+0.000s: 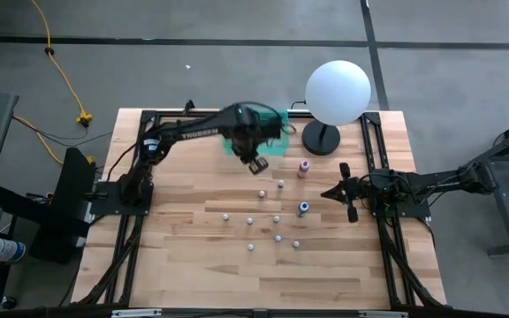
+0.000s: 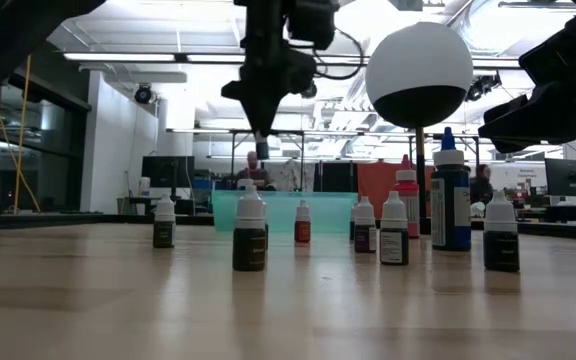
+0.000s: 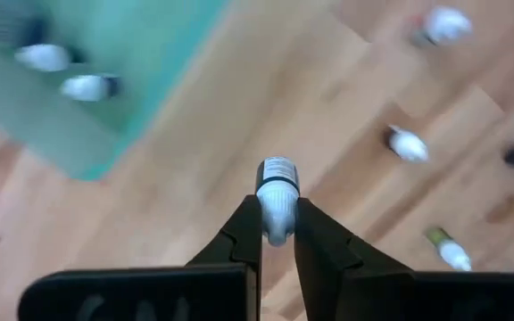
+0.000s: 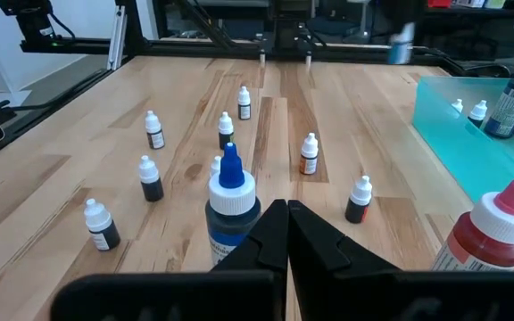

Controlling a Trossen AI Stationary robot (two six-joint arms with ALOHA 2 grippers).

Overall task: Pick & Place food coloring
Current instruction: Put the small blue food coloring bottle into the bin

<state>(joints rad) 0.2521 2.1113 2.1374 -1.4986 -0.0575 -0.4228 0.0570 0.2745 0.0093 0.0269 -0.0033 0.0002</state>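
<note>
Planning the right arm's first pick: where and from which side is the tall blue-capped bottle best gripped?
Probably from straight above, jaws closing across the white collar beneath the blue tip. The blue-capped bottle stands upright with open table around it, directly ahead of the shut right gripper.

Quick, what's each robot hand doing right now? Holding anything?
Left hand: closed on a small food coloring bottle, lifted above the table near the teal tray.
Right hand: shut, holding nothing, waiting at the table's right side.
</note>
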